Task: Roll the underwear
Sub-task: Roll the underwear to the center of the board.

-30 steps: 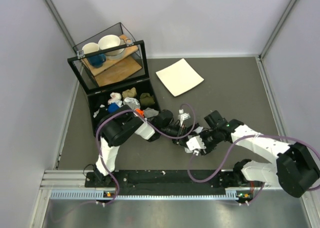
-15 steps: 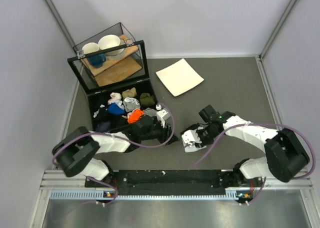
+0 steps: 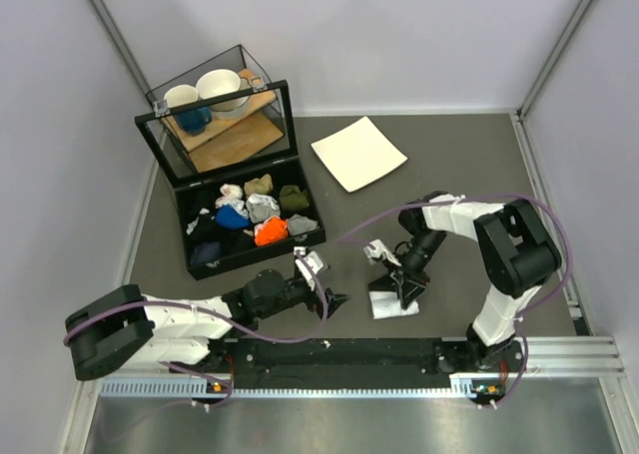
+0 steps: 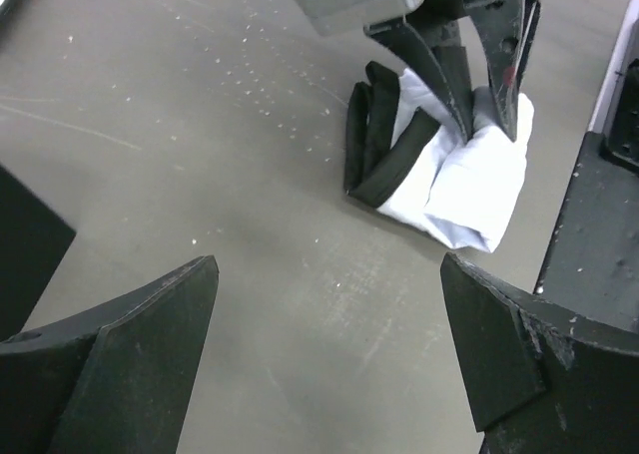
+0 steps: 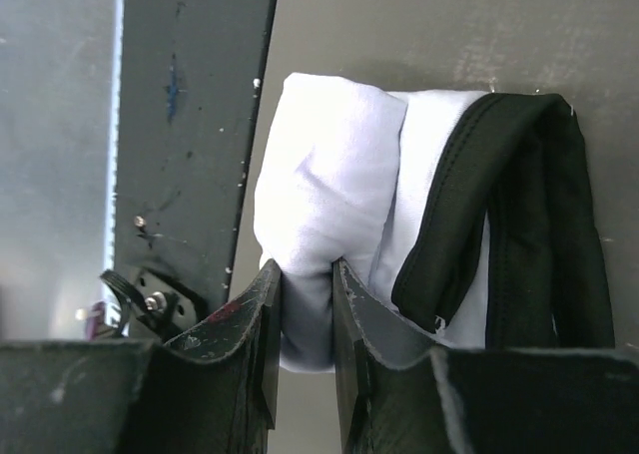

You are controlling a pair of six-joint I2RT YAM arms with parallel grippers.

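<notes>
The right jaws were shut tight on a fold of the underwear (image 5: 329,205), and the white cloth was squeezed between them. I think they pinched it like that so the bundle would not fall open. The left jaws were wide open and held nothing. They sat low over the bench (image 3: 459,175), at 9 o'clock from the underwear, and pointed right at it. I think they were there, a little apart, so they could help with the next tuck without getting in the way.

The underwear was bunched into a small fat lump. It did not look like a neat roll yet, so I think the job was only partly done. Its black band (image 5: 519,234) was folded along one side of the lump, at 3 o'clock in the right wrist view. The lump lay on the bench just beside the black rail (image 5: 190,125), down at about 6 o'clock on the bench.

Farther out, a white plate (image 3: 359,153) lay at 12 o'clock from the underwear, well apart from it. A black box (image 3: 258,255) full of little cloth bundles sat at 10 o'clock. Nothing else touched the underwear.
</notes>
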